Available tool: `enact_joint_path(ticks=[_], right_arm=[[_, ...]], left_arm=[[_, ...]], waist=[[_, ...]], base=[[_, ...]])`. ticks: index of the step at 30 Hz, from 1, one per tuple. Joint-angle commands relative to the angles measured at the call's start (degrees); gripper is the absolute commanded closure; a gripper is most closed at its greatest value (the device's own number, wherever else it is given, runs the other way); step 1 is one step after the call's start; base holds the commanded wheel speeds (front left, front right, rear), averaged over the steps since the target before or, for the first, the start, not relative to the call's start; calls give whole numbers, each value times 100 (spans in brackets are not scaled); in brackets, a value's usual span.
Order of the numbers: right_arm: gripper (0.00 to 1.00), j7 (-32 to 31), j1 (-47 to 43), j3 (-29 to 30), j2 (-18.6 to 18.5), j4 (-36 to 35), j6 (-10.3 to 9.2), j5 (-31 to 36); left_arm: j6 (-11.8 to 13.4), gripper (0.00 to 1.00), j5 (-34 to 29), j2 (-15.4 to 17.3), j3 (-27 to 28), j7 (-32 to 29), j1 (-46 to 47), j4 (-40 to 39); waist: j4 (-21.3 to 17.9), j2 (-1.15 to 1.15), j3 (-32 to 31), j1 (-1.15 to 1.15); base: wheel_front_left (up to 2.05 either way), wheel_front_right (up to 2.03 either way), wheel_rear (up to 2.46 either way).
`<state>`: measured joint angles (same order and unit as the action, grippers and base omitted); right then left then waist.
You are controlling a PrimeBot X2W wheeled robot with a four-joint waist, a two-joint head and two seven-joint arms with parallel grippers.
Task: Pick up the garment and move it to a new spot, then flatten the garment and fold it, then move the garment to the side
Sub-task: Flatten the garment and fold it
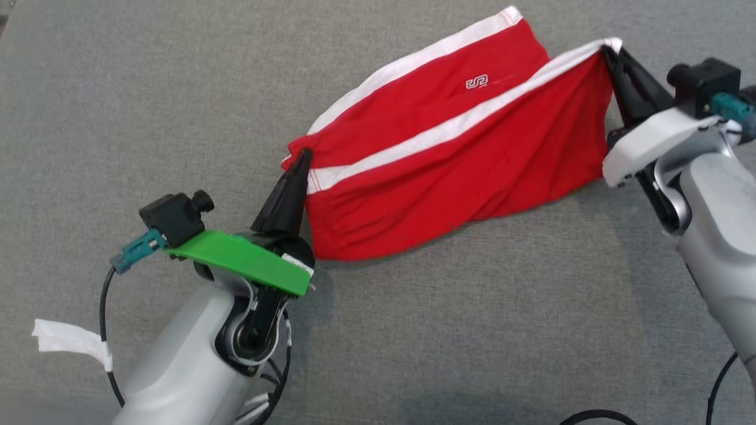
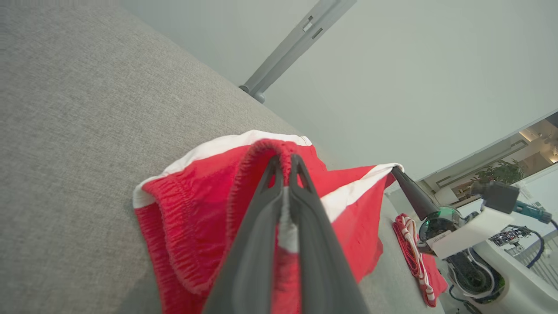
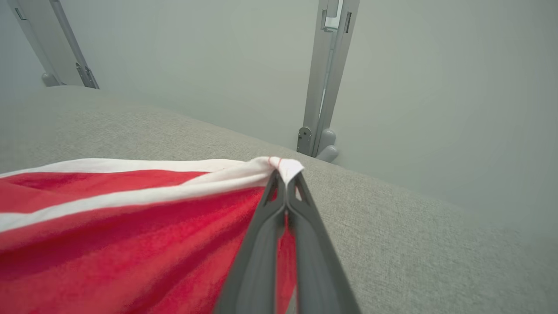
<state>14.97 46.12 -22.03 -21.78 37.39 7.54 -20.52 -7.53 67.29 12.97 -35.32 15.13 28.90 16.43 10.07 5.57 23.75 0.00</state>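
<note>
The garment (image 1: 449,159) is a pair of red shorts with white side stripes, stretched between my two grippers above the grey surface, its lower part sagging onto it. At the shorts' left end, my left gripper (image 1: 302,158) is shut on the elastic waistband (image 2: 261,152). My right gripper (image 1: 608,50) is shut on the white-striped corner at the far right, and the right wrist view shows that corner (image 3: 285,166) pinched between the fingertips. The left wrist view also takes in the right gripper (image 2: 394,171) holding the far corner.
A grey fabric surface (image 1: 147,106) runs in every direction under the garment. A second red and white cloth (image 2: 414,257) lies on it near the right arm. Grey metal posts (image 3: 322,78) rise past the far edge before a pale wall.
</note>
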Motion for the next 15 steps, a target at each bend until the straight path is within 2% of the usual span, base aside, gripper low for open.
enact_joint_path(ticks=[1, 8, 15], right_arm=[[100, 12, 127, -23, -35, 78, -12, 27], [100, 12, 1236, -276, -121, 945, -12, 173], [100, 12, 1998, -429, -90, 1407, -12, 326]], left_arm=[[10, 100, -13, -39, 36, -3, 115, -41], [10, 100, -220, -387, 256, -3, 476, -75], [10, 100, -659, -676, 615, -3, 655, -58]], waist=[[446, 1, 559, 0], [694, 1, 1053, 0], [803, 1, 1391, 0]], base=[[0, 0, 0], [0, 0, 0], [0, 0, 0]])
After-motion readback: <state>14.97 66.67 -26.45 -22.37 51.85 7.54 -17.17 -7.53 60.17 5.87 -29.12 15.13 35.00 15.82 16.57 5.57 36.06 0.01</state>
